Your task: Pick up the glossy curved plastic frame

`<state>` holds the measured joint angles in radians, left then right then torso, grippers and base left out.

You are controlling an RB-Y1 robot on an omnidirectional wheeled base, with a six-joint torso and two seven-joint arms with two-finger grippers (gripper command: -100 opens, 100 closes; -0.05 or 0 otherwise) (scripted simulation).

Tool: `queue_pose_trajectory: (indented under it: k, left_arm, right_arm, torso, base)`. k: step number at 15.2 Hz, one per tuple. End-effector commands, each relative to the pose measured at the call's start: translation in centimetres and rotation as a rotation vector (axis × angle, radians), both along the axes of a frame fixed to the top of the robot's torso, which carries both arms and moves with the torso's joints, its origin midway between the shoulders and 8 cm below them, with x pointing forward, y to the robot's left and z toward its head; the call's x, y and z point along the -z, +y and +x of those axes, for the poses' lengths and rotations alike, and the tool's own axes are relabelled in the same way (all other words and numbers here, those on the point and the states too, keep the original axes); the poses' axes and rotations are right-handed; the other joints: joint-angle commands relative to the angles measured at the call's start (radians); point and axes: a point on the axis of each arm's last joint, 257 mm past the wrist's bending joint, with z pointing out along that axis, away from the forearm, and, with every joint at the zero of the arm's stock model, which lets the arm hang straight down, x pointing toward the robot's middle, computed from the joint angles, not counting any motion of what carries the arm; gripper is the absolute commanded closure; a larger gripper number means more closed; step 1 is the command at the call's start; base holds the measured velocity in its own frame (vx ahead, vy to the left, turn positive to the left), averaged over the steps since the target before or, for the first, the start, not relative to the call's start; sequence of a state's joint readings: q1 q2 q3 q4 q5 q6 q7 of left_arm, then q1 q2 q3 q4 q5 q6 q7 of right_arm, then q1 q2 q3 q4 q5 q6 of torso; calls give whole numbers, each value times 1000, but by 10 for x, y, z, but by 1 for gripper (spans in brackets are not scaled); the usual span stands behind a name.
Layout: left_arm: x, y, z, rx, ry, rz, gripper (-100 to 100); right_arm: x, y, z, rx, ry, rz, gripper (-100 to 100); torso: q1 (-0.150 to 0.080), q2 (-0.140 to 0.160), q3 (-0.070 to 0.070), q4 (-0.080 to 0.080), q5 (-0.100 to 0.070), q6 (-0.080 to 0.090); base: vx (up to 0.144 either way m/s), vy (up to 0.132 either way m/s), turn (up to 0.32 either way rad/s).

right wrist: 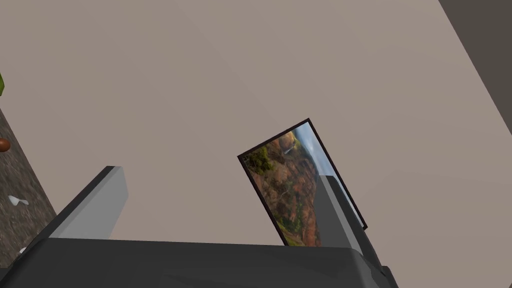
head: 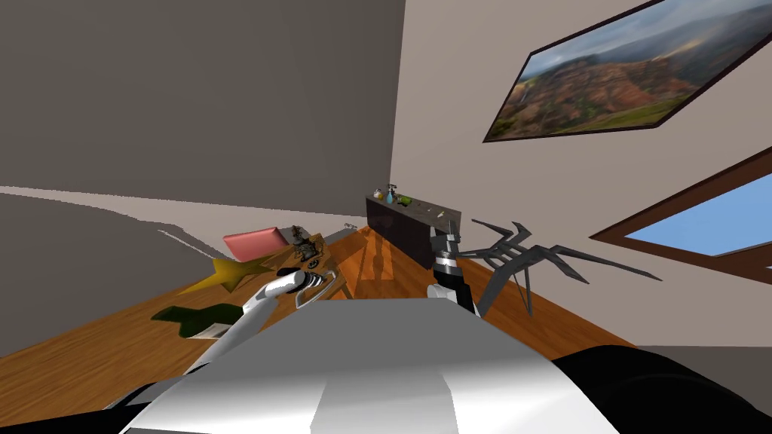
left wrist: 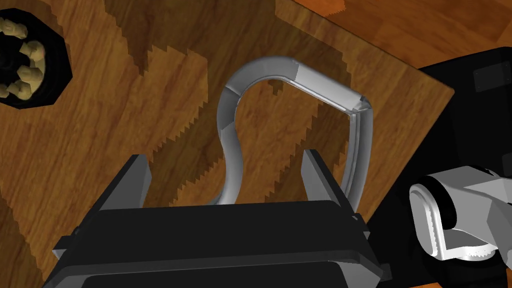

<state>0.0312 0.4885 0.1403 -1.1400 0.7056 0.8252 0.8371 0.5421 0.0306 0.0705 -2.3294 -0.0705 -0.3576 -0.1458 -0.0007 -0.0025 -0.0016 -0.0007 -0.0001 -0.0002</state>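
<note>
Wooden tabletop [left wrist: 100, 125] lies under my left gripper [left wrist: 225, 175], whose fingers stand spread wide with nothing held. One curved limb of the glossy grey frame [left wrist: 325, 90] runs between them, flat on the wood. The reach looks done; the squeeze and the lift are left. My right gripper [right wrist: 220, 200] hangs idle, fingers also parted.

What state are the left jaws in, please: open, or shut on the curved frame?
Open. The left gripper has its jaws standing apart, straddling one side of the grey curved frame, which lies on the wooden table.
</note>
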Motion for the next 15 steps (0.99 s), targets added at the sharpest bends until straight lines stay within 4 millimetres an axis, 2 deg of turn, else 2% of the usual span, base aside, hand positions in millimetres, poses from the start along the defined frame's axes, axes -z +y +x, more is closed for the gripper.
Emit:
queue_pose_trajectory:
  k: [1,2,5,6,7,11,12,14,15]
  left_arm:
    - [0,0,0,0,0,0,-100]
    - [12,-7,-4,-2,3,-4,-100]
    - [23,-15,-6,-1,2,-5,-100]
    - [19,-12,-6,-3,5,-7,-100]
    - [20,-13,-6,-2,3,-5,100]
    - [19,-12,-5,-1,2,-3,100]
    - [10,-6,-3,-2,3,-4,100]
    - [3,-1,-2,-3,4,-4,100]
    - [8,-5,-2,-1,2,-2,100]
  right_arm:
    - [0,0,0,0,0,0,0]
    - [0,0,0,0,0,0,0]
    - [0,0,0,0,0,0,0]
    - [0,0,0,0,0,0,0]
    - [0,0,0,0,0,0,0]
    - [0,0,0,0,0,0,0]
    - [0,0,0,0,0,0,0]
    - [0,0,0,0,0,0,0]
    - [0,0,0,0,0,0,0]
  torso:
    - [0,0,0,0,0,0]
    - [0,1,1,0,0,0]
    - [0,2,1,0,0,0]
    - [0,2,1,1,0,0]
    - [0,3,2,1,0,0]
    - [1,2,1,0,2,0]
    - [1,2,1,0,2,0]
    - [1,1,1,0,1,0]
    - [1,2,1,1,1,0]
  base:
    - [3,-6,13]
    - [4,-4,13]
    - [2,-2,7]
    - [0,0,0]
    - [0,0,0]
    - [0,0,0]
    - [10,11,0]
    - [0,0,0]
    - [0,0,0]
